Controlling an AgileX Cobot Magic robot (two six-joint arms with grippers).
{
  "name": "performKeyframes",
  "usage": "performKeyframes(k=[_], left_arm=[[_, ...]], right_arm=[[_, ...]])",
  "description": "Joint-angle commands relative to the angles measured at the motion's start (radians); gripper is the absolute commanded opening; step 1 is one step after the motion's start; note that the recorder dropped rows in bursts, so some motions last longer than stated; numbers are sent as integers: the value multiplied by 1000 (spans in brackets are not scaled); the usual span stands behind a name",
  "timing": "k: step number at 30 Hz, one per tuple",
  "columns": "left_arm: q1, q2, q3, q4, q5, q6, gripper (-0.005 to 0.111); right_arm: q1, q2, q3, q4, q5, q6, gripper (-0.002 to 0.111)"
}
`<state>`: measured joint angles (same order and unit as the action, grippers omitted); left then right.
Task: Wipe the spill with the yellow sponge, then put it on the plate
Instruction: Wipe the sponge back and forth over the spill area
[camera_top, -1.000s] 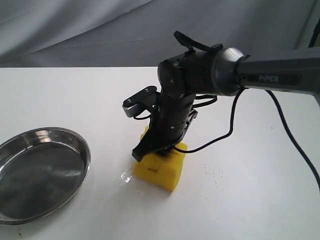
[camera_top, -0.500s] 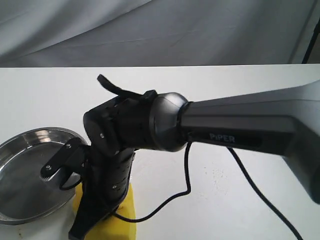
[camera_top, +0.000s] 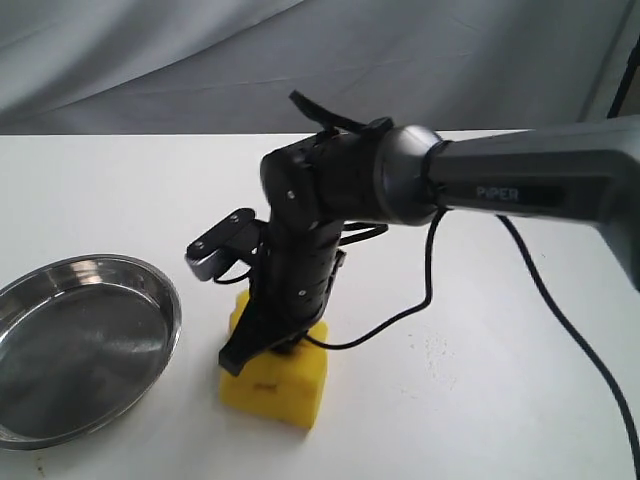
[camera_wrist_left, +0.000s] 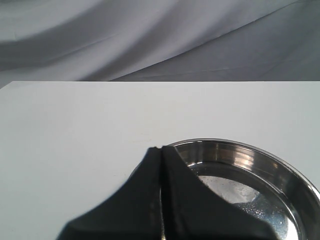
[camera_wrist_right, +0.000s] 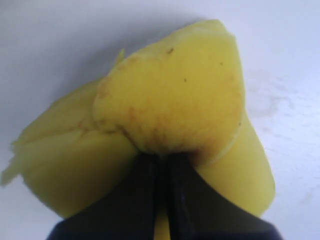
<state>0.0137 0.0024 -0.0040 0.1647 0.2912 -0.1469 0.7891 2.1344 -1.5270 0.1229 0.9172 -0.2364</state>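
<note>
Stained yellow sponge (camera_wrist_right: 170, 100) tight in gripper (camera_wrist_right: 161, 162)

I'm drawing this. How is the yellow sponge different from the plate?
The yellow sponge is a bright block; the plate is round shiny metal. The right gripper pinches the sponge; nothing holds the plate. The plate is wider. Both are on the white table.

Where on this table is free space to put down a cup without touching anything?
Bare table lies behind the plate, up to the grey cloth. Another bare patch lies front right, between the yellow sponge and the cable. The middle is crowded: the right arm reaches over the sponge, and the strip between sponge and plate is narrow.
</note>
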Motion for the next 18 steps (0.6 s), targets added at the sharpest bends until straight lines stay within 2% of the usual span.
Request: performKeyframes(k=[1,4,9,12,18], left_arm=[[-4,-2,4,2,-7,-8,0],[-4,-2,4,2,-7,-8,0],[-4,-2,4,2,-7,-8,0],[-4,-2,4,2,-7,-8,0],[-4,-2,4,2,-7,-8,0]], right_arm=[[-88,20,13,-99,2,5,0],[-115,20,13,-99,-6,-1,0],[-98,20,13,-48,-22,-23,0],[-50,20,13,38,-14,-124,0],[90,20,13,62,-14,-135,0]])
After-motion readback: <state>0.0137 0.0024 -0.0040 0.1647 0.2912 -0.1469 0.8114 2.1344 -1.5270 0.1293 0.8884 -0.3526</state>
